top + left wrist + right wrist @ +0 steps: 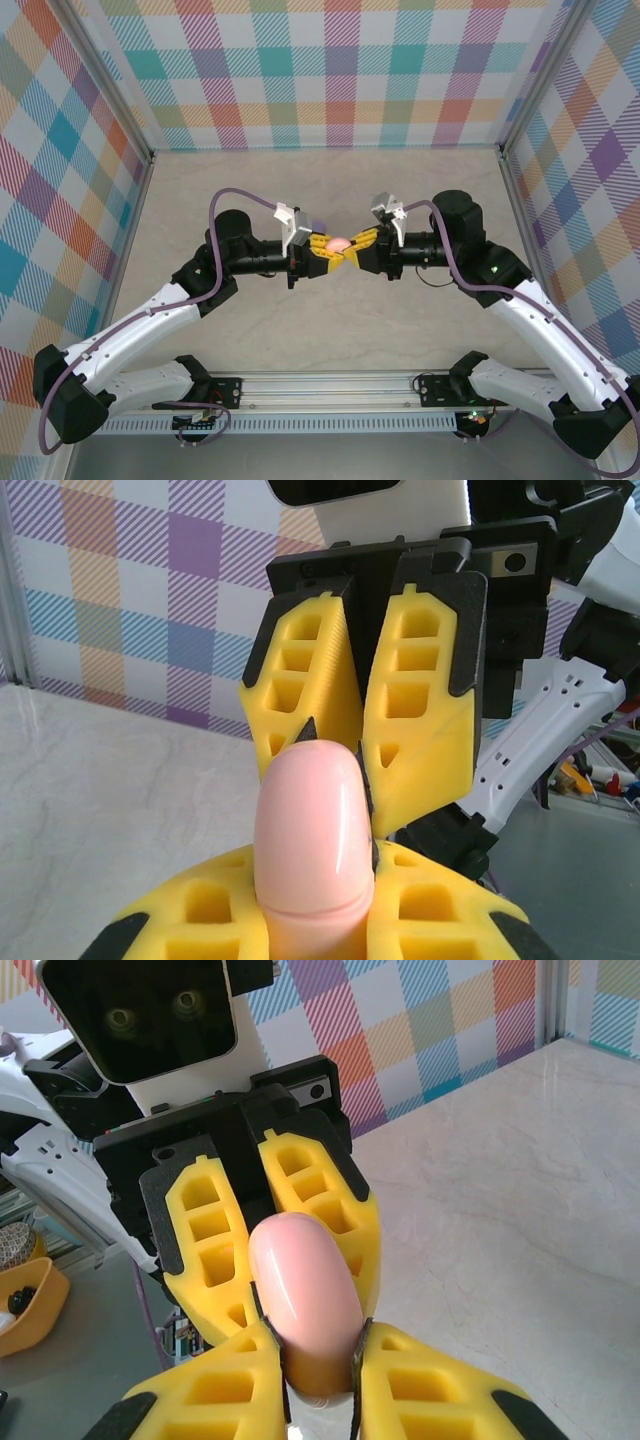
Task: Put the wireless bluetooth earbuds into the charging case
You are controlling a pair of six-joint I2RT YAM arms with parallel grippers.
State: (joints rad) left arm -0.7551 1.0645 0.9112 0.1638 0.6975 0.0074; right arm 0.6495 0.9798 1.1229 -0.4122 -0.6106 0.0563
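- Pink case (312, 820): glossy and rounded, seen edge-on. It sits between the two grippers, held above the table (330, 180) beneath them.
- Left gripper (322, 254): closed tight on one end of the case. In the left wrist view its yellow pads (440, 920) press against the case from both sides.
- Right gripper (358, 243): closed on the opposite end of the case. In the right wrist view its pads (440, 1380) pinch the near end, and the left fingers stand just beyond, on either side of the case.
- Alignment: the two sets of fingertips face each other and nearly touch. The case is the one thing between them.
- Seam (310, 912): a thin line crosses the case close to the left fingers and looks shut. Whether buds lie inside cannot be told.
- Step in hand (judgement): a two-handed hold on a closed case. This is most likely preparation to open the lid, or a transfer from one gripper to the other.
- Next move, if opening (judgement): one gripper anchors the lower half while the other parts the lid at the seam, drawing away from its partner in a short arc. The grip must be firm, because the glossy surface will probably slip.
- Next move, if transferring (judgement): one gripper lets go only once the other's hold is secure, then backs straight off.
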